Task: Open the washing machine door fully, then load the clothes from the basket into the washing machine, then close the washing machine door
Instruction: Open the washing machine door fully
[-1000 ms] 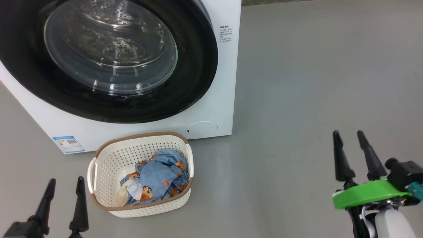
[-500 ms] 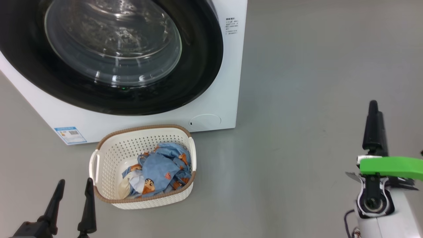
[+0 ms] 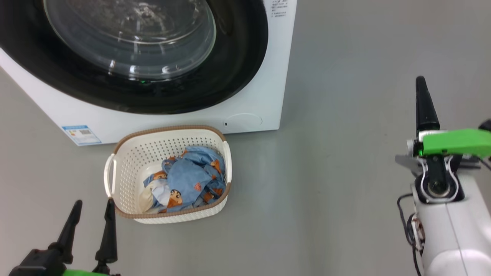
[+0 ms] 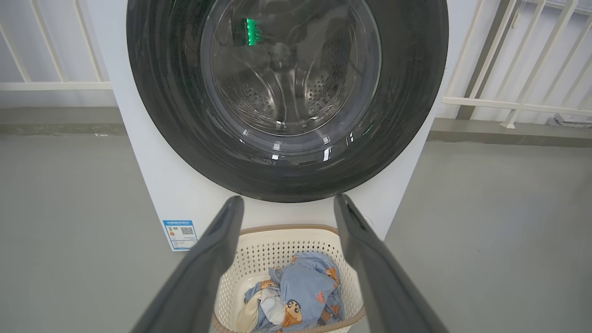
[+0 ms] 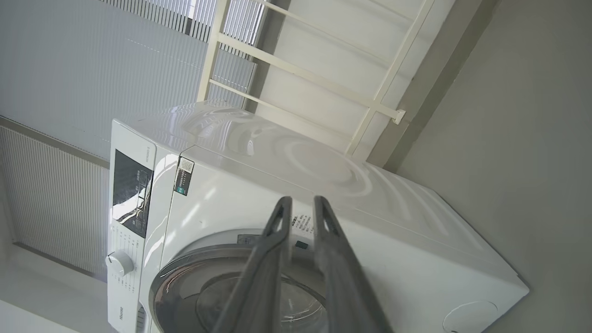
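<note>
Washing machine door (image 3: 130,42) is shut and lies far left of the right gripper (image 3: 421,84), whose arm is judged nearer the door's right rim. That gripper is raised and rolled on edge, fingers pointed far, jaws narrowed to a slim gap, apparently empty. Left gripper (image 3: 94,202) is held low, jaws wide and empty, just near of the basket (image 3: 168,128) of clothes (image 3: 188,180).

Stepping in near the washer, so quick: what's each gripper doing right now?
Left gripper: open wide, holding nothing.
Right gripper: barely open, only a slim gap, holding nothing.
</note>
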Motion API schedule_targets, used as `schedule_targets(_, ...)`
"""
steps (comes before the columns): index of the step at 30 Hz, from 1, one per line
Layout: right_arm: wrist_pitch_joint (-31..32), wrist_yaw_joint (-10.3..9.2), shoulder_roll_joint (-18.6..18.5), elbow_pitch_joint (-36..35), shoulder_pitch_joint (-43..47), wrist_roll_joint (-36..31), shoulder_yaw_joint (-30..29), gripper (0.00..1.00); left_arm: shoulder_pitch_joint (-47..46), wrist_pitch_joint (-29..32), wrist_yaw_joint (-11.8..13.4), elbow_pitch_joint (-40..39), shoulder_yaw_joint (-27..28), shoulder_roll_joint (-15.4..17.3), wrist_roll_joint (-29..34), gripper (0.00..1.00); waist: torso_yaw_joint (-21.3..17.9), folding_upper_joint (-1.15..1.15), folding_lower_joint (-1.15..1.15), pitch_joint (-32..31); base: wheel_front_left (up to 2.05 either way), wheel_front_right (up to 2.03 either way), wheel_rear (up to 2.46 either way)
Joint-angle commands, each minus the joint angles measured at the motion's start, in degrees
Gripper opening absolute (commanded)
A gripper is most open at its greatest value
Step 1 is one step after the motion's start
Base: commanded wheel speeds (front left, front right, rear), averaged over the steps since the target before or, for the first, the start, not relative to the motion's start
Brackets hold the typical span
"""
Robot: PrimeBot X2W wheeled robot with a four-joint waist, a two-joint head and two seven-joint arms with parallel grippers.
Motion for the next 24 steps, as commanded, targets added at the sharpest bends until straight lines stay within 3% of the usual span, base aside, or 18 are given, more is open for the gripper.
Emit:
schedule_targets(1,1.13,-0.05,-0.08,-0.93,-2.68,0.74,1.04,0.0,-2.18,-0.54,-0.18,-1.24,1.6,1.49,-0.45,1.0,0.62,0.0,0.0,1.18,0.0,0.0,0.0)
schedule_targets(7,6.06,-0.05,-1.69,2.02,-8.03,0.59,0.13,0.0,-3.32,-0.54,-0.18,-1.4,0.74,1.92,-1.21,1.0,1.29,0.0,0.0,3.49,0.0,0.0,0.0)
schedule_targets(24,27.5,-0.05,-4.51,6.86,-25.51,1.37,-1.31,0.0,-8.55,-0.54,-0.18,-2.05,-2.42,3.08,-3.19,1.0,3.61,0.0,0.0,10.46,0.0,0.0,0.0)
